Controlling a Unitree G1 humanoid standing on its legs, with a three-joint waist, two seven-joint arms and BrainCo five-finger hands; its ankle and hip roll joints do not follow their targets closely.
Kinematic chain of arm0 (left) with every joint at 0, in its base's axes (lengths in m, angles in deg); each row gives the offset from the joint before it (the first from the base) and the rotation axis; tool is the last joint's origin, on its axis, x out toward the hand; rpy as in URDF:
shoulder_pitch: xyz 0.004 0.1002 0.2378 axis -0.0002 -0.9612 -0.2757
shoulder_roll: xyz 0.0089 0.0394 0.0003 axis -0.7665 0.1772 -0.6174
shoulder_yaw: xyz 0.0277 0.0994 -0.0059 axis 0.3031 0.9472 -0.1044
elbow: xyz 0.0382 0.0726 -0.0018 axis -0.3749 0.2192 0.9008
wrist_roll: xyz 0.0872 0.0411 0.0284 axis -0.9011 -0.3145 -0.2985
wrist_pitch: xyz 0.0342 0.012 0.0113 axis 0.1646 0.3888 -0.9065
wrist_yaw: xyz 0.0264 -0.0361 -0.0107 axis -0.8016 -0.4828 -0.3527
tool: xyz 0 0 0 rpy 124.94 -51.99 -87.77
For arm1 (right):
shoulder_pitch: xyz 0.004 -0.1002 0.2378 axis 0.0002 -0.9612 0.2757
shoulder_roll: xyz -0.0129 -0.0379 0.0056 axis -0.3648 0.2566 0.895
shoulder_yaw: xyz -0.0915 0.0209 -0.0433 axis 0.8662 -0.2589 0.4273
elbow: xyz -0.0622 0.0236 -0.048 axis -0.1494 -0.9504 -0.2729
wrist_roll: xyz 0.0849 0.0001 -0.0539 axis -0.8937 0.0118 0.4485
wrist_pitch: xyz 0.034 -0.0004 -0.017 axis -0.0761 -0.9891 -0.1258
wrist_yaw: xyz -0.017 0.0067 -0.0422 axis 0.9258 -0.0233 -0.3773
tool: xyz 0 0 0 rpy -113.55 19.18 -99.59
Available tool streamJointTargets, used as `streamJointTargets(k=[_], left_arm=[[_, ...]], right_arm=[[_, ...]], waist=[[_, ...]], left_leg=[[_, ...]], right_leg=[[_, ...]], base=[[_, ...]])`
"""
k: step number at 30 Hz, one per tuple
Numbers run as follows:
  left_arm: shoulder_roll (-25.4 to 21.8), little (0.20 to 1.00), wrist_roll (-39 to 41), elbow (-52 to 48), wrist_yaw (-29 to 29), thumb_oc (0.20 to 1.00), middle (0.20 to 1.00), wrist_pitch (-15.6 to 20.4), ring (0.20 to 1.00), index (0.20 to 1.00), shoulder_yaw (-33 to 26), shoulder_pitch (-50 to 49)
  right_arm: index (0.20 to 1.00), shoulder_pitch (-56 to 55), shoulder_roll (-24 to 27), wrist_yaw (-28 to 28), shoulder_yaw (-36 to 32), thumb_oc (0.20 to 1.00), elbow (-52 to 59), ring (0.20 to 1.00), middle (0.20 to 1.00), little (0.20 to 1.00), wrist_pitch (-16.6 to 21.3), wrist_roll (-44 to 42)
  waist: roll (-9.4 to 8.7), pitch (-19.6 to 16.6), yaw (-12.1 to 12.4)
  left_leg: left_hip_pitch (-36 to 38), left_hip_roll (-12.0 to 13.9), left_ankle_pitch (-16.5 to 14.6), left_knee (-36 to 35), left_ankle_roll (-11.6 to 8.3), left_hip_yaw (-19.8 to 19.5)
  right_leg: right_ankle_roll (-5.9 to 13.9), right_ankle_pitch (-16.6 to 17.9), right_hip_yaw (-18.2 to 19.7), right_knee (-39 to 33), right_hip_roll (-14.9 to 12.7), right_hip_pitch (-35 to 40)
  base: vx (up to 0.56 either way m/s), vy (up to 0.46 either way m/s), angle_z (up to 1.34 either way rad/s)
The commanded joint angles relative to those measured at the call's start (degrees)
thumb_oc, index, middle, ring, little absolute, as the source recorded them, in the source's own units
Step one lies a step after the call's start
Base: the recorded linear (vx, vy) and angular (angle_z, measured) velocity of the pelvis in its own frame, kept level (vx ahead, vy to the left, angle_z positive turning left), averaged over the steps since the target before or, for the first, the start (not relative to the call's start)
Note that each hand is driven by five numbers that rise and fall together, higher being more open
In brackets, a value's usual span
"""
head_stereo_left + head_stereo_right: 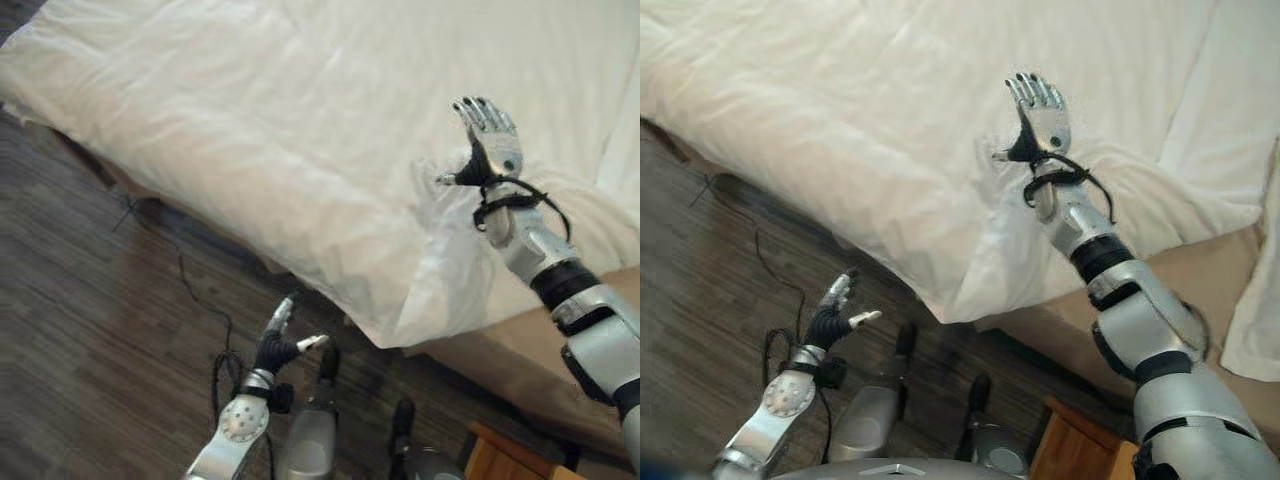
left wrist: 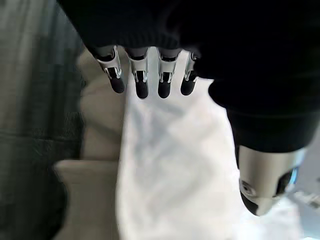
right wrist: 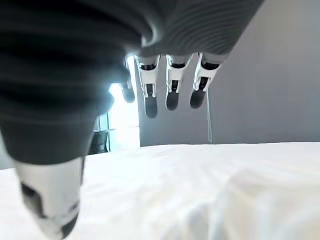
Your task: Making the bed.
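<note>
Nearest to the camera, at about 7 o'clock in the head views, the left hand [image 1: 281, 343] hangs over the dark wooden floor [image 1: 90, 300], with its fingers straight and relaxed and the thumb spread to the side; it holds nothing. In its own wrist view the fingers [image 2: 141, 82] point out in a row above the white cover and the floor beside it, not touching either. Low at 5 o'clock a corner of a brown wooden piece of furniture [image 1: 505, 458] shows beside the bed. The bed [image 1: 520, 365] runs from about 10 o'clock to 4 o'clock, and its beige side is bare below the corner of the white duvet [image 1: 300, 130], which lies spread and wrinkled over most of the mattress, with its edge hanging down a little over the side toward the floor. At about 2 o'clock the right hand [image 1: 490, 135] is raised above the duvet, palm flat, fingers straight and open, gripping nothing. Near the wrist the cloth rises in a small ridge. Beyond the bed, the right wrist view shows a grey wall [image 3: 270, 90].
</note>
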Motion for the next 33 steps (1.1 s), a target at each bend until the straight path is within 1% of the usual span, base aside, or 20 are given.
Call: streamJointTargets(k=[1,3,6,7,8,9,10,11,13,15,16,20,23,24,25,27,28,29,30,33], left_arm=[[-0.14,1.0,-2.73,1.09,1.92,1.0,1.0,1.86,1.0,1.0,3.44,3.45],[0.3,1.0,-2.98,3.65,2.29,1.0,1.0,1.97,1.0,1.0,5.07,5.14],[1.59,1.0,-3.16,6.5,3.03,1.0,1.0,2.07,1.0,1.0,6.47,6.62],[-5.87,1.0,7.57,12.34,-2.23,1.0,1.0,2.78,1.0,1.0,-1.13,12.02],[-4.36,1.0,6.98,11.12,0.37,1.0,1.0,2.05,1.0,1.0,-0.11,14.63],[-3.53,1.0,4.11,7.07,4.16,1.0,1.0,3.03,1.0,1.0,0.75,15.31],[-3.49,1.0,4.04,7.01,4.22,1.0,1.0,2.98,1.0,1.0,0.71,15.32],[-3.05,1.0,5.13,5.07,3.8,1.0,1.0,3.23,1.0,1.0,-0.16,14.21],[-2.47,1.0,7.94,5.53,3.66,1.0,1.0,3.34,1.0,1.0,-2.04,15.57],[-1.92,1.0,8.66,5.75,3.73,1.0,1.0,3.03,1.0,1.0,-2.62,16.49],[-1.48,1.0,8.79,5.69,3.48,1.0,1.0,2.78,1.0,1.0,-2.66,17.17],[-0.78,1.0,8.86,5.74,3.24,1.0,1.0,2.07,1.0,1.0,-2.95,18.4],[-0.42,1.0,8.49,5.94,3.72,1.0,1.0,1.61,1.0,1.0,-4.0,18.85],[-0.42,1.0,8.49,5.94,3.72,1.0,1.0,1.61,1.0,1.0,-4.0,18.85],[-0.36,1.0,8.9,6.34,4.01,1.0,1.0,1.02,1.0,1.0,-5.32,18.81],[-0.47,1.0,8.91,6.32,4.0,1.0,1.0,1.0,1.0,1.0,-5.26,18.74],[-0.25,1.0,9.0,6.78,4.43,1.0,1.0,0.57,1.0,1.0,-6.47,18.93],[-0.34,1.0,9.32,6.78,4.3,1.0,1.0,0.22,1.0,1.0,-6.81,18.53],[-0.21,1.0,9.35,6.43,4.05,1.0,1.0,-0.15,1.0,1.0,-7.94,17.49],[-0.2,1.0,10.28,4.74,3.21,1.0,1.0,-0.89,1.0,1.0,-9.82,14.65]], right_arm=[[1.0,11.96,4.47,-4.16,5.21,1.0,-4.53,1.0,1.0,1.0,-0.73,1.75],[1.0,14.7,5.61,-4.62,7.09,1.0,-8.11,1.0,1.0,1.0,-0.65,1.05],[1.0,18.29,7.2,-4.39,9.86,1.0,-13.61,1.0,1.0,1.0,-0.28,-0.92],[1.0,19.31,9.31,-2.94,11.78,1.0,-10.38,1.0,1.0,1.0,1.45,-1.55],[0.856,19.83,9.37,-1.6,11.82,0.856,-9.75,0.856,0.856,0.856,-0.05,-3.49],[0.366,21.0,9.05,-1.94,11.7,0.366,-10.84,0.366,0.366,0.366,-2.38,-4.51],[0.366,21.08,9.05,-1.94,11.75,0.366,-10.85,0.366,0.366,0.366,-2.4,-4.53],[0.2,21.89,9.6,-1.8,11.95,0.2,-12.07,0.2,0.2,0.2,-3.51,-4.67],[0.2,23.56,7.71,-1.26,12.0,0.2,-15.48,0.2,0.2,0.2,-4.72,-5.32],[0.2,23.58,6.65,-0.03,12.39,0.2,-16.7,0.2,0.2,0.2,-5.2,-5.2],[0.2,23.3,6.22,0.46,11.97,0.2,-16.86,0.2,0.2,0.2,-5.42,-5.22],[0.2,22.49,6.68,0.38,10.05,0.2,-13.98,0.2,0.2,0.2,-4.97,-7.02],[0.2,19.54,7.94,0.25,7.27,0.2,-8.89,0.2,0.2,0.2,-4.97,-7.29],[0.2,19.54,7.94,0.25,7.27,0.2,-8.89,0.2,0.2,0.2,-4.97,-7.29],[0.2,17.71,8.85,0.28,5.17,0.2,-5.04,0.2,0.2,0.2,-5.15,-7.76],[0.2,17.41,8.94,0.37,4.91,0.2,-4.71,0.2,0.2,0.2,-5.31,-7.67],[0.2,12.14,7.7,-0.41,0.82,0.2,-3.36,0.2,0.2,0.2,-5.43,-7.73],[0.2,10.56,7.6,-0.14,-0.61,0.2,-2.59,0.2,0.2,0.2,-5.49,-7.99],[0.2,6.19,6.57,0.0,-3.88,0.2,0.19,0.2,0.2,0.2,-5.1,-8.78],[0.2,-2.3,3.81,0.55,-9.35,0.2,4.52,0.2,0.2,0.2,-4.67,-9.72]], waist=[[0.15,1.98,0.51],[1.87,2.73,0.34],[3.53,3.29,0.08],[4.48,3.7,-1.15],[4.47,3.84,-2.13],[4.58,4.01,-2.53],[4.6,3.96,-2.53],[4.54,3.84,-2.91],[4.18,3.51,-3.71],[3.89,3.16,-4.68],[3.5,2.67,-5.69],[2.41,1.38,-7.75],[1.14,0.05,-9.35],[1.14,0.05,-9.35],[0.42,-1.02,-10.45],[0.3,-0.98,-10.33],[-0.37,-2.1,-11.54],[-0.8,-2.66,-11.91],[-1.53,-3.57,-12.92],[-2.68,-5.25,-13.77]], left_leg=[[1.69,1.48,-5.71,0.27,-3.68,1.78],[-0.16,1.42,-5.1,0.27,-4.23,2.36],[-2.55,1.53,-4.15,0.27,-4.8,3.07],[-3.1,1.7,-3.84,0.27,-5.0,3.71],[-3.67,1.9,-3.6,0.27,-5.09,4.45],[-3.64,2.04,-3.83,0.27,-5.11,4.91],[-3.86,2.06,-3.59,0.27,-5.11,4.91],[-3.88,2.17,-3.64,0.27,-5.18,5.1],[-3.63,2.23,-3.71,0.27,-5.33,5.4],[-3.07,2.29,-3.71,0.27,-5.34,5.55],[-2.42,2.45,-3.82,0.27,-5.34,5.86],[-0.03,3.07,-4.52,0.27,-5.2,6.82],[2.26,3.85,-5.2,0.27,-5.23,7.65],[2.26,3.85,-5.2,0.27,-5.23,7.65],[3.5,4.19,-5.79,0.27,-5.01,8.18],[3.65,4.19,-5.83,0.27,-5.01,8.26],[4.94,4.71,-6.36,0.27,-4.79,8.95],[5.57,4.94,-6.6,0.27,-4.65,9.32],[6.92,5.56,-7.09,0.27,-4.53,10.8],[9.08,6.55,-7.81,0.27,-4.39,13.5]], right_leg=[[1.4,-0.05,0.67,0.95,-2.58,-6.18],[1.7,0.41,0.7,0.8,-2.84,-8.28],[1.83,0.99,0.93,0.73,-2.77,-10.75],[2.1,1.32,1.79,0.85,-2.66,-11.9],[2.22,1.72,2.05,0.89,-2.59,-12.77],[2.14,1.71,2.32,1.07,-2.34,-13.0],[2.12,1.96,2.34,1.01,-2.31,-13.19],[2.03,2.0,2.69,1.05,-2.05,-13.42],[1.93,1.94,3.22,1.14,-1.71,-13.13],[1.77,1.85,3.61,1.13,-1.58,-12.6],[1.63,1.76,3.91,1.06,-1.45,-12.13],[1.32,1.4,4.58,0.73,-1.18,-10.31],[1.34,0.93,5.12,0.69,-1.07,-8.52],[1.34,0.93,5.12,0.69,-1.07,-8.52],[1.3,0.78,5.74,0.69,-0.86,-7.81],[1.3,0.76,5.81,0.69,-0.87,-7.7],[1.45,0.83,6.57,0.69,-0.66,-7.06],[1.49,0.8,7.02,0.69,-0.41,-6.78],[1.99,1.13,8.23,0.69,0.02,-6.83],[2.42,1.67,10.88,0.69,0.75,-6.92]], base=[[-0.11,-0.013,-0.03],[-0.12,0.004,-0.04],[-0.1,0.046,-0.05],[-0.08,0.089,-0.09],[-0.06,0.086,-0.05],[-0.05,0.023,-0.15],[-0.04,-0.019,-0.28],[-0.04,-0.038,-0.38],[-0.01,-0.06,-0.17],[0.02,-0.043,0.0],[0.02,-0.034,-0.04],[0.01,-0.018,-0.04],[0.01,-0.008,-0.12],[0.03,0.003,-0.12],[0.02,0.004,-0.13],[0.03,0.002,-0.19],[0.06,0.004,-0.3],[0.07,0.021,-0.31],[0.04,0.023,-0.15],[0.04,0.013,-0.6]])
